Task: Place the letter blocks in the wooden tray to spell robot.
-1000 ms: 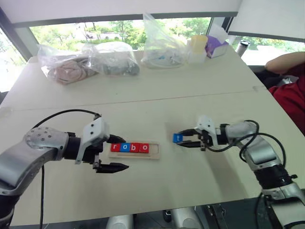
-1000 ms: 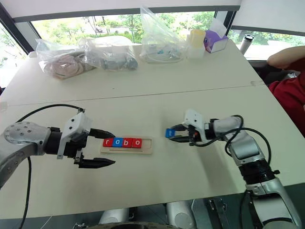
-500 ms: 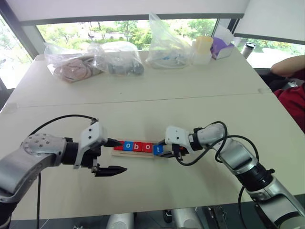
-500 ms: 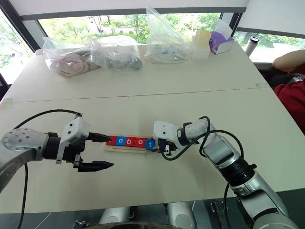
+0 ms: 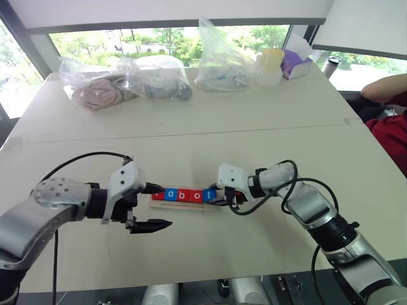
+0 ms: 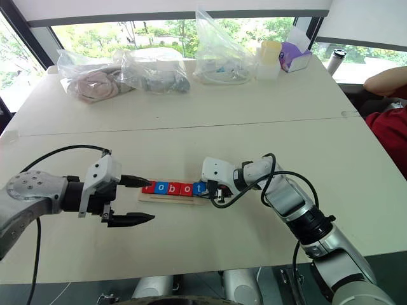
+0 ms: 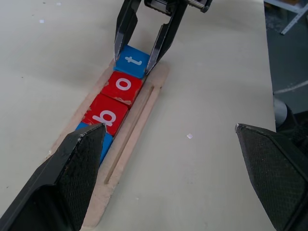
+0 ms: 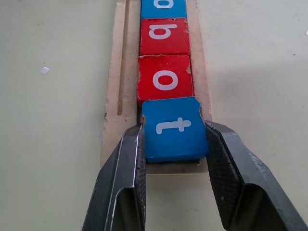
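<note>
Red and blue letter blocks (image 8: 165, 79) line the pale wooden tray (image 8: 111, 96), "t" endmost.

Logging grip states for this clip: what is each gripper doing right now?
Left gripper: open, holding nothing, beside the wooden tray.
Right gripper: shut on the blue t block, at the tray's end next to the red o block.
</note>
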You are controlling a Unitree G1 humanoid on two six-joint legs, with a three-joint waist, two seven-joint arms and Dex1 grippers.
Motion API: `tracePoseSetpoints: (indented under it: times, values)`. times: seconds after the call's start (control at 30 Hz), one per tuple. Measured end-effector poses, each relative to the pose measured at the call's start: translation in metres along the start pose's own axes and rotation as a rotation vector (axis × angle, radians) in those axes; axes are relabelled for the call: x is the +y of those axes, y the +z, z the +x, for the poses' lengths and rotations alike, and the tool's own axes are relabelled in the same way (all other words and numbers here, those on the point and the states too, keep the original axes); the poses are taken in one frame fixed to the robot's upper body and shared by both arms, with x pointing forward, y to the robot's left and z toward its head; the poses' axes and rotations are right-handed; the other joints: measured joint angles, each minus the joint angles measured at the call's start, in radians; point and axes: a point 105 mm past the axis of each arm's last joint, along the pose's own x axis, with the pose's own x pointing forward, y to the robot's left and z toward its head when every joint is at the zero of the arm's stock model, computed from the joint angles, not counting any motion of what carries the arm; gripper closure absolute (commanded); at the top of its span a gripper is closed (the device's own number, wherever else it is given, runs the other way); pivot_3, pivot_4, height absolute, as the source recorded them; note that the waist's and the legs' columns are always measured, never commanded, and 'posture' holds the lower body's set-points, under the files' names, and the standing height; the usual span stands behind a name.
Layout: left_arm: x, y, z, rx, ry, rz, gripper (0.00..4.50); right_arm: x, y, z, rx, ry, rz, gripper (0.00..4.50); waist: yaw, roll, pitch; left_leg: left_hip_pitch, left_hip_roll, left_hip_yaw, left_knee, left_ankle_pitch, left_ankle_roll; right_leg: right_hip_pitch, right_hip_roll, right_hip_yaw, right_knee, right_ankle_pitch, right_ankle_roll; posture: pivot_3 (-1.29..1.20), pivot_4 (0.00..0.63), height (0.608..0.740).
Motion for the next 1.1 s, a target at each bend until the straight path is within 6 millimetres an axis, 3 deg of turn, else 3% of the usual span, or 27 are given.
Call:
tracePoseSetpoints:
  times: [0.2,0.43,0.63,0.83,1.0,1.1]
  values:
    - [0.001,-0.001,0.0,0.004,0.013,0.001,0.0,0.001,0.001,0.001,-0.003,0.002,0.007,3.36,-0.001,0.0,0.0,0.0,0.0,0.0,0.0,0.0,0.0,0.0,0.0,0.0,0.0,0.0,0.0,0.0,0.15,0.74]
    - [0.002,-0.001,0.001,0.002,0.02,0.006,0.0,0.0,0.005,0.005,-0.017,-0.019,0.009,0.03,-0.001,0.0,0.0,0.0,0.0,0.0,0.0,0.0,0.0,0.0,0.0,0.0,0.002,0.0,0.0,0.0,0.15,0.74]
    - [0.007,-0.003,-0.001,0.006,0.038,0.011,0.0,-0.008,0.011,0.0,-0.043,-0.067,0.032,0.03,0.0,0.0,0.0,0.0,0.0,0.0,0.0,0.0,0.0,-0.001,0.0,0.0,0.002,0.0,0.0,0.0,0.15,0.74]
    - [0.011,-0.003,-0.001,-0.003,0.042,0.014,0.0,-0.016,0.047,-0.02,-0.2,-0.113,0.08,0.03,0.001,0.0,0.0,0.0,0.0,-0.001,0.0,0.0,0.0,-0.001,0.0,0.0,0.003,0.001,0.002,0.0,0.15,0.74]
    - [0.012,-0.007,0.002,-0.002,0.029,0.011,0.0,-0.003,0.043,-0.02,-0.228,-0.078,0.134,0.03,0.002,0.0,0.0,0.0,0.0,0.0,0.0,0.0,0.0,-0.001,0.0,0.0,0.003,0.0,0.001,0.0,0.15,0.74]
    - [0.012,-0.007,0.002,-0.003,0.024,0.01,0.0,-0.017,0.033,-0.021,-0.193,-0.183,0.123,0.03,-0.001,0.0,0.0,0.001,0.0,0.0,0.0,0.0,0.0,-0.001,0.0,0.0,0.004,-0.001,0.0,0.0,0.15,0.74]
